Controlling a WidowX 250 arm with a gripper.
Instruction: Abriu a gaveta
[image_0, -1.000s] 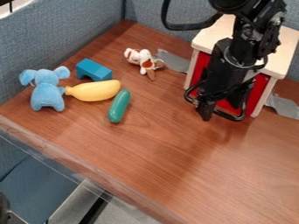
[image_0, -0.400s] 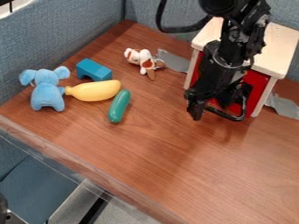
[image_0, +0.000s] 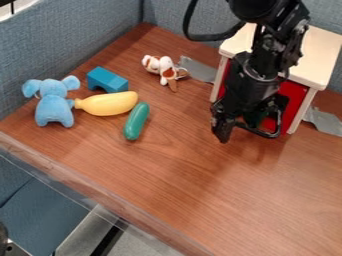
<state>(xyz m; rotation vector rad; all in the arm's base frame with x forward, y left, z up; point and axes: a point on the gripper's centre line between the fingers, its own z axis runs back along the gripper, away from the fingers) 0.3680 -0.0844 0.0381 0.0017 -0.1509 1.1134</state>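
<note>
Drawer (image_0: 292, 94), red, in pale box (image_0: 322, 56) — black claw (image_0: 240, 128) in front

Manipulator arm (image_0: 268, 47): black finish.
Rounded upper housing (image_0: 257, 7); narrow, angular lower segments; thick black cable (image_0: 204, 37) forms an external curve.

Drawer front (image_0: 292, 95) red; gripper (image_0: 234, 122) black; big-eared plush (image_0: 53, 108) light blue; banana (image_0: 108, 104) yellow; table (image_0: 167, 172) brown, wood-grained.

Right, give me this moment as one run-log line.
gripper low at red drawer front | drawer looks closed | yellow banana, green toy, blue block, blue plush lying clear of gripper
</note>
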